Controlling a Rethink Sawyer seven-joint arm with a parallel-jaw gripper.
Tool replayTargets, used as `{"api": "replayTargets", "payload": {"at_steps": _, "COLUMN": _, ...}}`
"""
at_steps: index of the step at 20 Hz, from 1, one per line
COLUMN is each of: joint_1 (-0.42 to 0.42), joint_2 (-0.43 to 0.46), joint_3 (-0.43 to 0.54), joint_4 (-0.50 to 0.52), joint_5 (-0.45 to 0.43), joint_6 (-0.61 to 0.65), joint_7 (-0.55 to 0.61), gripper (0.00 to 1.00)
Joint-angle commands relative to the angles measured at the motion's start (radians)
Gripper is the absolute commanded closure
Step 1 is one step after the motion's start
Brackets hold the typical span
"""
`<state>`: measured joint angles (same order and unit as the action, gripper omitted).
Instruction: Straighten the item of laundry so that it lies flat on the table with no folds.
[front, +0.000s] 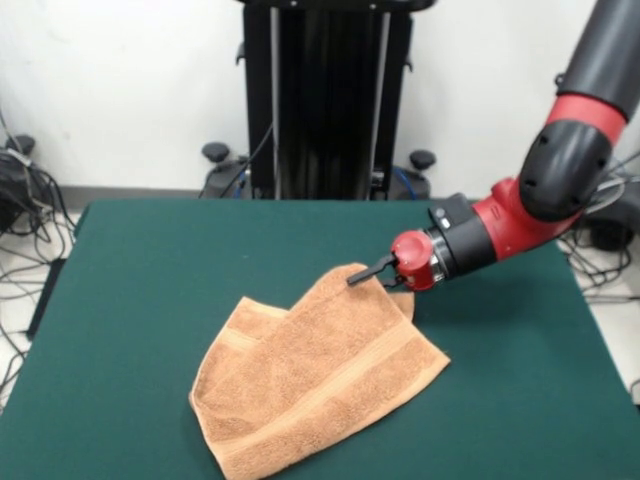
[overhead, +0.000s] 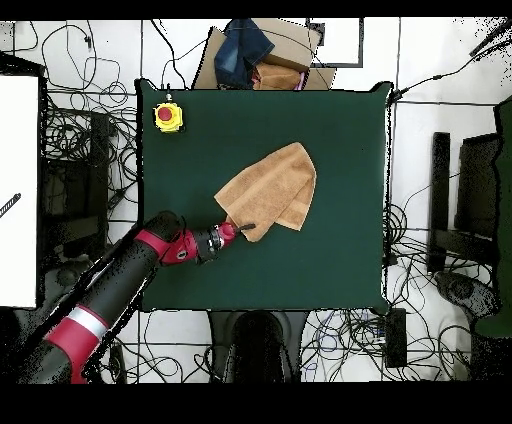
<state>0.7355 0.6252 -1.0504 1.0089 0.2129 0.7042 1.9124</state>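
Peach-orange towel (front: 318, 385) lying on the green counter (front: 150, 300), in the lower middle of the front view, a little right of centre in the overhead view. Not flat: one part folded over another, with a visible double layer and an uneven outline, pointed toward the upper right in the front view. Woven band running across the lower half.

Tool (front: 372, 272) reaching in low from the right of the front view, at the towel's upper corner. Black fingers (front: 362, 275) touching or just above the cloth there; in the overhead view, tool (overhead: 240, 229) at the towel's lower left edge. Fingers spread, not pressed together. Cannot tell whether pinching the corner, because the tips are dark and partly hidden against the cloth.

Yellow box with a red button (overhead: 168, 117) standing well apart, at the upper left of the counter in the overhead view.

Judging from this, still at the grasping of a corner, unfolding not finished. Possible troubles:
- catching both layers at once, so that pulling only drags the fold along;
- holding too little cloth, so the terry slips out during the pull;
- pulling along the counter instead of lifting, so the whole towel slides and new wrinkles form;
- pulling too far toward the counter's edge.
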Motion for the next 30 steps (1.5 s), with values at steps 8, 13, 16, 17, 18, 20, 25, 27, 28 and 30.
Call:
{"api": "replayTargets", "payload": {"at_steps": 8, "joint_1": 0.000, "joint_2": -0.041, "joint_3": 0.005, "joint_4": -0.116, "joint_5": 0.049, "joint_6": -0.031, "joint_7": 0.302, "gripper": 0.00}}
{"api": "replayTargets", "payload": {"at_steps": 13, "joint_1": -0.003, "joint_2": -0.023, "joint_3": -0.002, "joint_4": -0.123, "joint_5": 0.054, "joint_6": -0.052, "joint_7": 0.324, "gripper": 0.00}}
{"api": "replayTargets", "payload": {"at_steps": 16, "joint_1": 0.001, "joint_2": -0.021, "joint_3": -0.002, "joint_4": -0.115, "joint_5": 0.056, "joint_6": -0.050, "joint_7": 0.329, "gripper": 0.00}}
{"api": "replayTargets", "payload": {"at_steps": 17, "joint_1": 0.000, "joint_2": -0.019, "joint_3": -0.004, "joint_4": -0.117, "joint_5": 0.057, "joint_6": -0.048, "joint_7": 0.331, "gripper": 0.00}}
{"api": "replayTargets", "payload": {"at_steps": 18, "joint_1": 0.001, "joint_2": -0.018, "joint_3": -0.006, "joint_4": -0.116, "joint_5": 0.058, "joint_6": -0.048, "joint_7": 0.335, "gripper": 0.00}}
{"api": "replayTargets", "payload": {"at_steps": 20, "joint_1": -0.001, "joint_2": -0.013, "joint_3": -0.004, "joint_4": -0.107, "joint_5": 0.065, "joint_6": -0.066, "joint_7": 0.357, "gripper": 0.00}}
{"api": "replayTargets", "payload": {"at_steps": 25, "joint_1": -0.023, "joint_2": 0.011, "joint_3": -0.002, "joint_4": -0.097, "joint_5": 0.090, "joint_6": -0.055, "joint_7": 0.410, "gripper": 0.00}}
{"api": "replayTargets", "payload": {"at_steps": 27, "joint_1": -0.021, "joint_2": 0.022, "joint_3": -0.024, "joint_4": -0.104, "joint_5": 0.089, "joint_6": -0.077, "joint_7": 0.435, "gripper": 0.00}}
{"api": "replayTargets", "payload": {"at_steps": 28, "joint_1": -0.019, "joint_2": 0.028, "joint_3": -0.032, "joint_4": -0.102, "joint_5": 0.098, "joint_6": -0.081, "joint_7": 0.463, "gripper": 0.00}}
{"api": "replayTargets", "payload": {"at_steps": 30, "joint_1": -0.017, "joint_2": 0.032, "joint_3": -0.037, "joint_4": -0.099, "joint_5": 0.098, "joint_6": -0.084, "joint_7": 0.479, "gripper": 0.00}}
